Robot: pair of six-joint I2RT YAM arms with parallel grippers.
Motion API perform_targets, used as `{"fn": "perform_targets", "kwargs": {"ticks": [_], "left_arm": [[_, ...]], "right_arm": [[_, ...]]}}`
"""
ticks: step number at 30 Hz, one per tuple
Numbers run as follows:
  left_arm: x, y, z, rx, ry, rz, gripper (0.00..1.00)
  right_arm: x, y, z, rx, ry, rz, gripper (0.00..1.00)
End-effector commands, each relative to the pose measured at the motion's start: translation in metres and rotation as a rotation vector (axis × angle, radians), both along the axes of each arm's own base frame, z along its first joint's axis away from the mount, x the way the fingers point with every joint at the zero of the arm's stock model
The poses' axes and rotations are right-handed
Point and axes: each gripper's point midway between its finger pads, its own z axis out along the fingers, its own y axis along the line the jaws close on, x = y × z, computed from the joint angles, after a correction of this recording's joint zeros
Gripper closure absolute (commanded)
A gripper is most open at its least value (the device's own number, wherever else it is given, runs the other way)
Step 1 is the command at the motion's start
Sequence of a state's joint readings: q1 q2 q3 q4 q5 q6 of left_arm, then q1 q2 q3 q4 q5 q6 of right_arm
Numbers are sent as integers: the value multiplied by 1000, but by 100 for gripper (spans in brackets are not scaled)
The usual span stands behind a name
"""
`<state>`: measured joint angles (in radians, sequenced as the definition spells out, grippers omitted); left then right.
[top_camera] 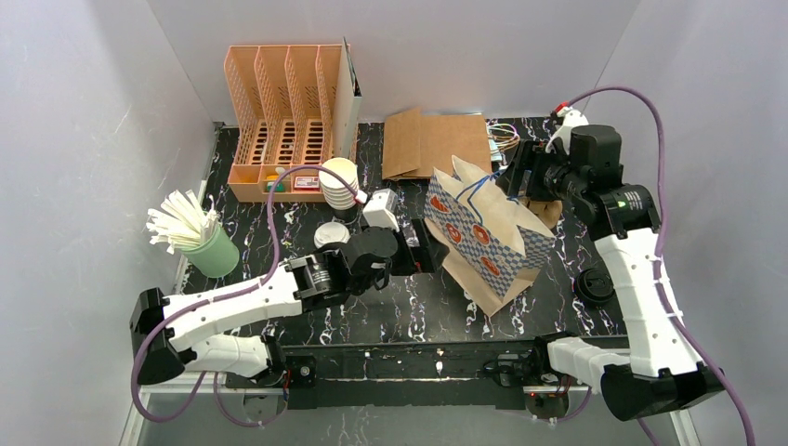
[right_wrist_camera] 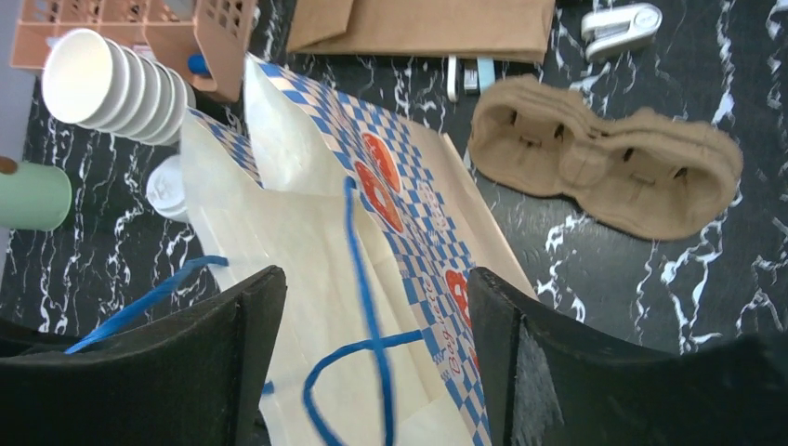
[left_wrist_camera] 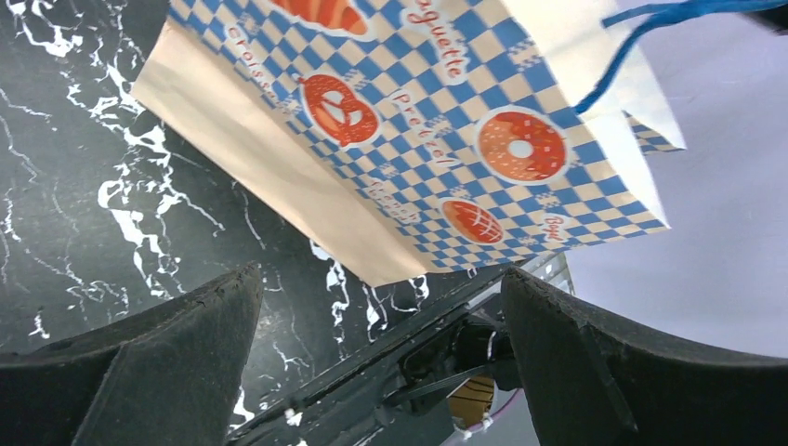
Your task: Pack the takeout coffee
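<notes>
Top external view had the paper bag standing upright on the tabletop, mouth facing up. Your left end effector stood wide apart and empty, near the bag's upper part. Your right end effector was apart too, with the blue handle running loose between its fingers (not pinched). Nothing looked packed: the pulp tray lay empty beside the bag on the right arm's side, and the cup stack and a white lid sat left of it. Risks, as I judged them: if you closed off-centre you'd miss the handle, the bag could slump shut or slide, and you might knock the tray.
</notes>
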<state>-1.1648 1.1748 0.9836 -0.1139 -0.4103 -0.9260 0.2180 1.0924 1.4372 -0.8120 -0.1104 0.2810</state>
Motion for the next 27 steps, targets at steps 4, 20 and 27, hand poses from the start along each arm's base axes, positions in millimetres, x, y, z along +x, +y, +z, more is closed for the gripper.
{"fn": "perform_targets", "kwargs": {"ticks": [4, 20, 27], "left_arm": [[-2, -18, 34, -21, -75, 11, 2], [14, -50, 49, 48, -125, 127, 2], [19, -64, 52, 1, -81, 172, 2]], "right_arm": [[2, -7, -16, -46, 25, -16, 32], [3, 4, -34, -37, 124, 36, 81], [-3, 14, -24, 37, 141, 26, 99]]}}
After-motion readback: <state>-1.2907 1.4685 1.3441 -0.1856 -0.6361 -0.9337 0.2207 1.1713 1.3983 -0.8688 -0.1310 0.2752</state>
